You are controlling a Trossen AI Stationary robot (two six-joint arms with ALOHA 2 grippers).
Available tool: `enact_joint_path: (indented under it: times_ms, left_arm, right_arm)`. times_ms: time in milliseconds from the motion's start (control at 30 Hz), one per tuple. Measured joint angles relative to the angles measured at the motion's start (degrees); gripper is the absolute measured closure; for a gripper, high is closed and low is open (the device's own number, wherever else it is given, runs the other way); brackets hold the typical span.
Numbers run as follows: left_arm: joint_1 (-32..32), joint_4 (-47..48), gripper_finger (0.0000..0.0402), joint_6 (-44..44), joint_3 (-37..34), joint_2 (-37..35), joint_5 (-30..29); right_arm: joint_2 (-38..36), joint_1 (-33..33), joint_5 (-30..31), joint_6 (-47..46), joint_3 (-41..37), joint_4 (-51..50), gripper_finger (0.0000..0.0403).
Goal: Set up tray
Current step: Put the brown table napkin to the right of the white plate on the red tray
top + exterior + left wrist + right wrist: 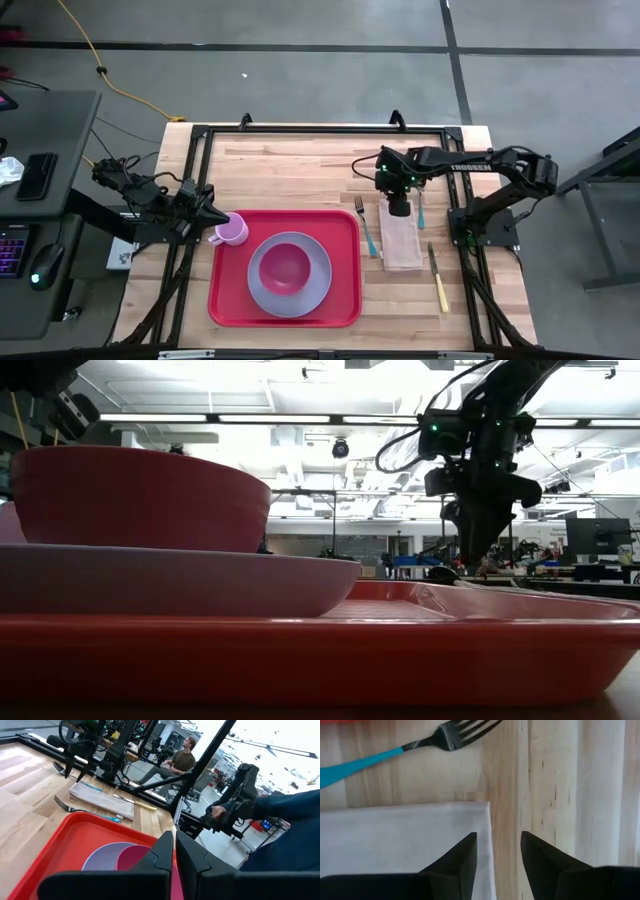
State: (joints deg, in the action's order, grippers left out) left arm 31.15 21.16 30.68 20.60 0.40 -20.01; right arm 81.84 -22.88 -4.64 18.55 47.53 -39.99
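1. Sitting on the wooden table (300,160), centre-left: the tray (230,300), flat red rectangle, rounded corners, low rim.
2. Grey plate (262,290) with pink bowl (285,265) is carried on it.
3. Left gripper (222,217) is clenched beside a pink cup (233,232) at the tray's corner.
4. Right gripper (497,851) is held apart over the napkin (395,840) edge.

The tray (228,300) is a large flat red rectangle with rounded corners and a low rim, lying level at the bench's (300,170) six o'clock side.
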Motion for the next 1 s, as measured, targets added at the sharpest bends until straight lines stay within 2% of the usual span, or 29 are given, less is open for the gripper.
enact_joint_path:
  times_ms: [367, 500, 667, 1000]
  left_arm:
    - [0.0, 0.0, 0.0353, 0.0, 0.0, 0.0, 0.0]
    - [0.0, 0.0, 0.0353, 0.0, 0.0, 0.0, 0.0]
    - [0.0, -0.1, 0.0353, 0.1, 0.0, 0.0, 0.0]
    - [0.0, -0.1, 0.0353, 1.2, 0.0, 0.0, 0.0]
  right_arm:
    - [0.8, -2.6, -2.4, 1.1, 0.0, -0.3, 0.0272]
    - [3.7, -1.9, -2.3, 2.5, 0.0, -1.1, 0.0272]
    - [7.3, -0.9, 0.7, 3.1, 0.0, -0.3, 0.0272]
    - [13.6, -0.8, 0.7, 4.0, 0.3, -0.4, 0.0272]
